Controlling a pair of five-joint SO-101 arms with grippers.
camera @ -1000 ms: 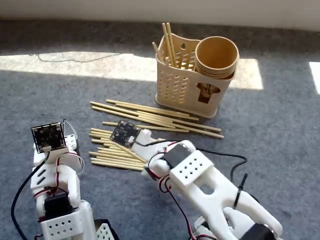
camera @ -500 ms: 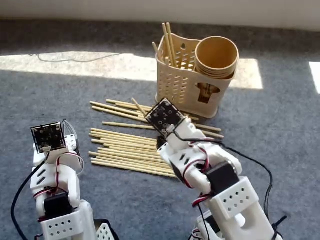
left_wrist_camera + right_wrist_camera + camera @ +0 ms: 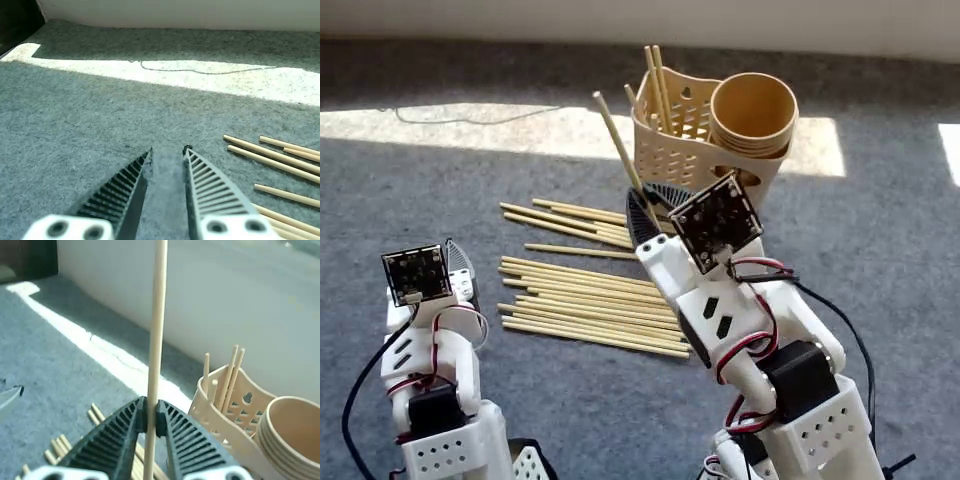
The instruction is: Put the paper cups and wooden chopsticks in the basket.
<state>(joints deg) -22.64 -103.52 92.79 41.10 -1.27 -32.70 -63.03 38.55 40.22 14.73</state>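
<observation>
Chopstick (image 3: 159, 315), single: pinched upright by the right gripper (image 3: 151, 412), whose jaws are closed on it near one end, raised above the carpet (image 3: 880, 250) just beside the basket (image 3: 670, 170). Basket: holds stacked paper cups (image 3: 753, 110) and a few sticks. Loose chopsticks (image 3: 590, 305): many, lying in rows on the carpet in front of the basket. Left gripper (image 3: 167, 152): narrowly parted, empty, low over carpet. Risk: the long free end may pivot in the grip, strike the basket rim, or slip out before clearing the wall.
</observation>
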